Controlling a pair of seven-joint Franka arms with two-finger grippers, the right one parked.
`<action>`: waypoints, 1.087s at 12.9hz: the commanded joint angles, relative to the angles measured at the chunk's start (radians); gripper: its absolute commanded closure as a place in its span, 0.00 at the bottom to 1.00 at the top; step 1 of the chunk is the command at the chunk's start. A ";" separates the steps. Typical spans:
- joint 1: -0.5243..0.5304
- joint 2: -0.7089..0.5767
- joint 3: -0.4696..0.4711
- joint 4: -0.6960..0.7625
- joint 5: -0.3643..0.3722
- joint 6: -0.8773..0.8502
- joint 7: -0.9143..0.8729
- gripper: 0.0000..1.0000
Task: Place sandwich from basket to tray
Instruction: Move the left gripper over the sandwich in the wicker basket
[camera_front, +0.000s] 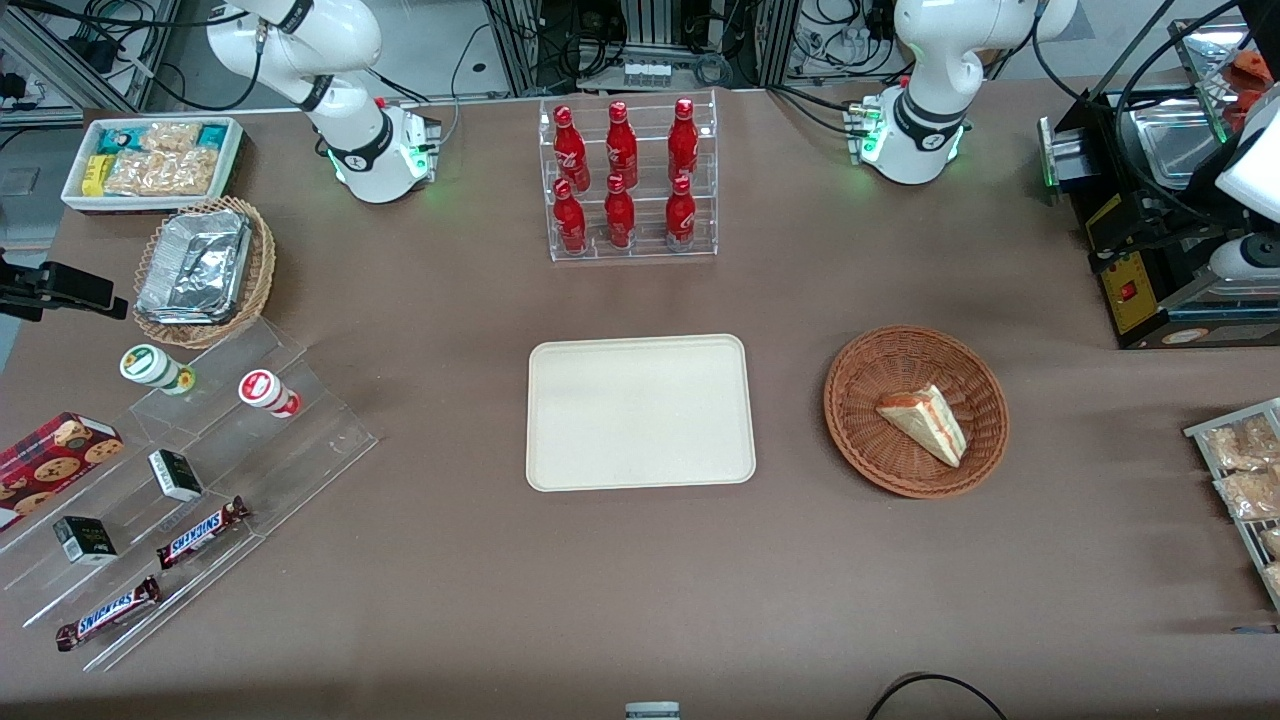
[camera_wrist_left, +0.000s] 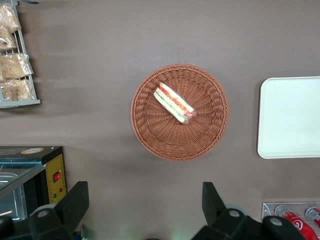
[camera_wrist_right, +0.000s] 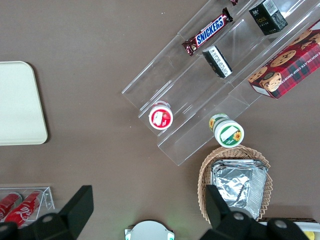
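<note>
Opening step: nothing grasped yet. The tool (camera_wrist_left: 145, 210) hangs high above the counter (camera_front: 640, 580), spread wide and empty. The sandwich (camera_front: 925, 424) lies in the basket (camera_front: 860, 400), at three o'clock of the tray (camera_front: 640, 412) in the front view. Next move: descend over the sandwich and straddle the wedge.

The working arm (camera_front: 935, 70) is glossy white with rounded joints, a black ring near its base, and green lights there. Its pincer (camera_wrist_left: 145, 210) has two black wedge-shaped fingers (camera_wrist_left: 75, 202), spread wide, above the basket.
</note>
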 joint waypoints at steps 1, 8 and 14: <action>0.009 -0.010 -0.015 -0.021 0.000 0.014 0.015 0.00; 0.008 0.069 -0.016 -0.201 0.006 0.254 -0.020 0.00; -0.026 0.076 -0.018 -0.482 0.000 0.598 -0.417 0.00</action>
